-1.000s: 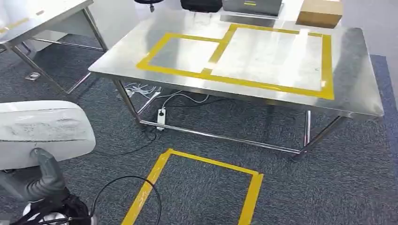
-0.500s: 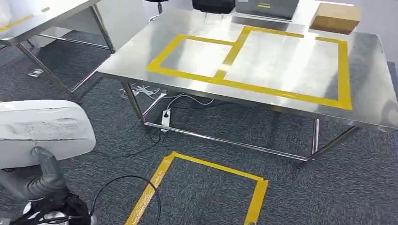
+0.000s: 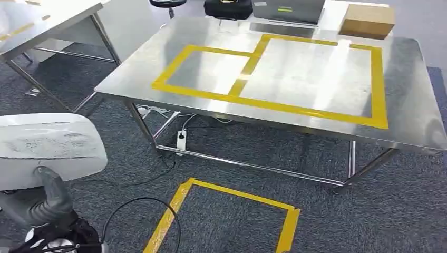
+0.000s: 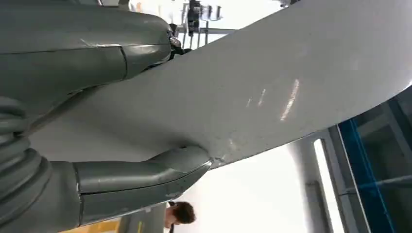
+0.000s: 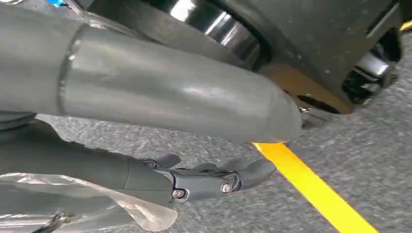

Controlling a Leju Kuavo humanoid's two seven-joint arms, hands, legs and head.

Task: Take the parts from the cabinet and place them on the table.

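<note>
A large white curved part [image 3: 47,145] fills the lower left of the head view, and my left hand [image 3: 50,197] grips it from below. The left wrist view shows the same part [image 4: 272,82] clamped between the thumb and fingers [image 4: 121,182] of the left hand. Ahead stands the steel table [image 3: 411,105], bearing two rectangles of yellow tape [image 3: 248,63]. My right hand [image 5: 160,97] hangs low over the grey carpet with thumb and fingers [image 5: 214,179] apart and nothing between them. A clear plastic film [image 5: 73,204] lies beside those fingers.
A yellow taped square [image 3: 226,221] marks the carpet before the table. A cardboard box [image 3: 367,21], a black bag [image 3: 227,8] and a grey case [image 3: 287,9] sit at the table's far edge. A power strip [image 3: 181,141] and cables lie under it. A second table [image 3: 52,16] stands far left.
The whole picture has shifted as the camera moved: the table now sits a little further left and lower. My left hand still holds the white part in the same place.
</note>
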